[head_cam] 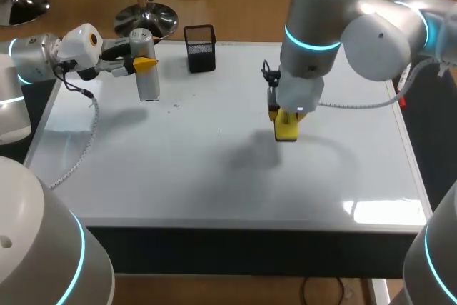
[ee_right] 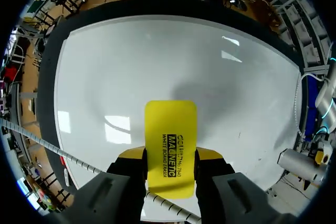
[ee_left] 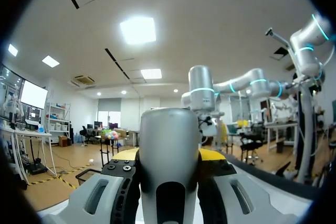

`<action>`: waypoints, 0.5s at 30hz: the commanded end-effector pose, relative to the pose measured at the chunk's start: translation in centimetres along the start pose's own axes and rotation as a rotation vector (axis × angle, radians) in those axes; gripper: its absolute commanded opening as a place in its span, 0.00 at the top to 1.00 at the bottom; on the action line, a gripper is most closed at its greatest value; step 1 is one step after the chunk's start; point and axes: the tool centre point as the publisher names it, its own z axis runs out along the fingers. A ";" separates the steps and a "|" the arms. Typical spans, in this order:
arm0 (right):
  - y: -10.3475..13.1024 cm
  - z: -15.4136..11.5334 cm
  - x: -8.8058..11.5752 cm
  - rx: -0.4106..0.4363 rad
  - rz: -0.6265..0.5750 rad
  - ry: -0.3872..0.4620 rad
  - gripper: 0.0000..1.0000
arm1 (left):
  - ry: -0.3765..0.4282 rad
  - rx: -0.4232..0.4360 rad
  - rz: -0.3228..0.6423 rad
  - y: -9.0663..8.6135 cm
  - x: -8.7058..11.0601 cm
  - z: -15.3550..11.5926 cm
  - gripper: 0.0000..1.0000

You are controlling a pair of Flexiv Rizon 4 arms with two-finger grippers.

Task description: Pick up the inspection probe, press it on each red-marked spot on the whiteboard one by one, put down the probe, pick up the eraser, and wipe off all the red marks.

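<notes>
At the far left part of the big, flat, shiny white whiteboard, a tall, round, silver metal probe is being held by the left gripper. The probe is being kept standing straight up. It is being squeezed from two sides by the yellow fingertips, near its top. Its bottom end is being held up off the board.

In the left wrist view, the silver probe is being gripped right between the two fingers of the left gripper, and both yellow tips are being pushed against its sides.

Just beside the probe, at the far edge of the board, a small black wire-mesh cup is being left standing by itself.

Over the middle of the board, a flat yellow eraser with rounded corners is being held by the right gripper, which is being pointed down. A soft dark shadow is being thrown on the board near it.

In the right wrist view, the yellow eraser is being pinched between the two fingers of the right gripper, one on each long side. Its end is being poked out ahead of the fingers, with the white board spread out beyond it.

A thin white curly cable is being draped over the left side of the board.
</notes>
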 end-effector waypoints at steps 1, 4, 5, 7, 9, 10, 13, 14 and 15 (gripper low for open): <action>-3.4 0.8 1.3 -0.030 -0.008 -0.026 1.00 | -0.002 -0.001 0.002 -0.1 0.1 0.1 1.00; -5.8 1.0 1.9 -0.044 -0.019 -0.016 1.00 | -0.002 -0.001 0.002 -0.1 0.1 0.1 1.00; -6.6 1.1 2.0 -0.044 -0.020 -0.021 1.00 | -0.002 -0.001 0.002 -0.1 0.1 0.1 1.00; -8.1 1.1 2.1 -0.059 -0.035 -0.011 1.00 | -0.002 -0.001 0.002 -0.1 0.1 0.1 1.00; -9.7 1.2 2.2 -0.066 -0.044 -0.022 1.00 | -0.002 -0.001 0.002 -0.1 0.1 0.1 1.00; -10.5 1.3 2.3 -0.072 -0.047 -0.007 1.00 | -0.002 -0.001 0.002 -0.1 0.1 0.1 1.00; -12.6 1.3 2.3 -0.085 -0.062 -0.009 1.00 | -0.002 -0.001 0.002 -0.1 0.1 0.1 1.00; -13.2 1.2 2.2 -0.087 -0.064 -0.013 1.00 | -0.002 -0.001 0.002 -0.1 0.1 0.1 1.00; -14.1 1.2 2.2 -0.096 -0.069 -0.005 1.00 | -0.002 -0.001 0.002 -0.1 0.1 0.1 1.00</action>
